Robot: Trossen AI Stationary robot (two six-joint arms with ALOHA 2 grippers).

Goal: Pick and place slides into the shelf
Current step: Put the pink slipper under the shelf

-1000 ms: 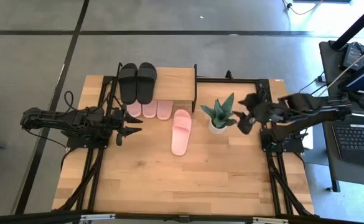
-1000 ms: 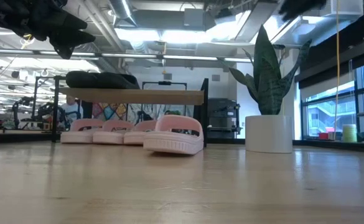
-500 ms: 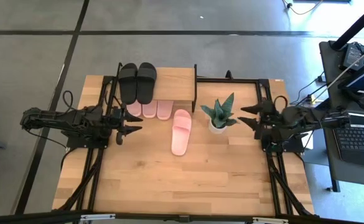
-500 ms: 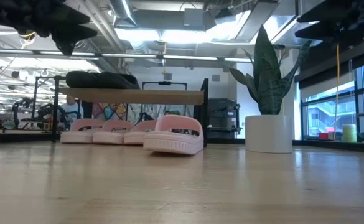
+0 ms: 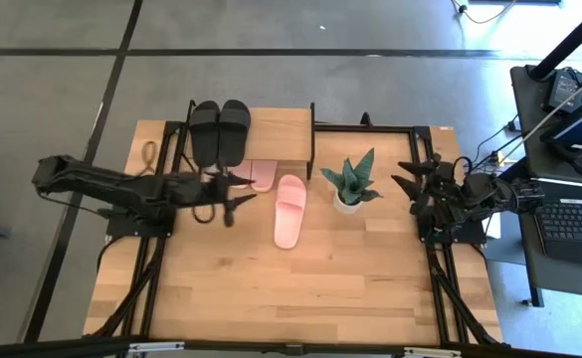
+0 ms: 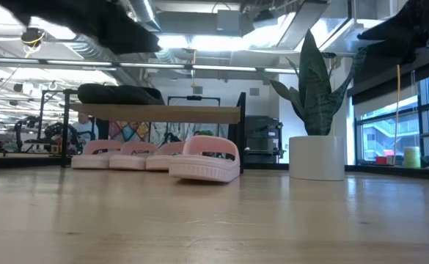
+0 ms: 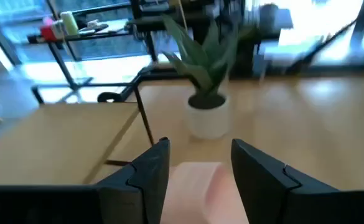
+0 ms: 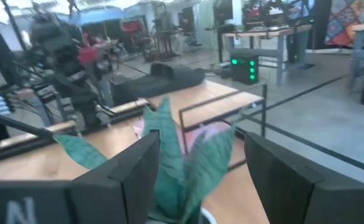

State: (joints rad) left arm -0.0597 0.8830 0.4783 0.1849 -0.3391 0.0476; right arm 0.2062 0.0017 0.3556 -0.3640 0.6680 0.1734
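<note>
The shelf (image 5: 281,127) stands at the table's far side with two black slides (image 5: 220,130) on its top board. Pink slides (image 6: 130,155) sit in a row on the table under it. One more pink slide (image 5: 291,209) lies loose on the table just in front of the shelf. My left gripper (image 5: 239,199) is open and hovers above the table, left of this loose slide, which shows between its fingers in the left wrist view (image 7: 200,186). My right gripper (image 5: 406,184) is open at the table's right edge, right of the plant.
A potted plant in a white pot (image 5: 349,189) stands right of the loose slide, between it and my right gripper. Black frame rails (image 5: 440,288) run along the table's left and right sides. The near half of the wooden table (image 5: 291,293) is bare wood.
My left arm has reached out toward the table's right, bringing its open gripper a little closer to the loose pink slide. My right arm has drawn back from beside the plant toward the table's right edge. No slide has moved.
</note>
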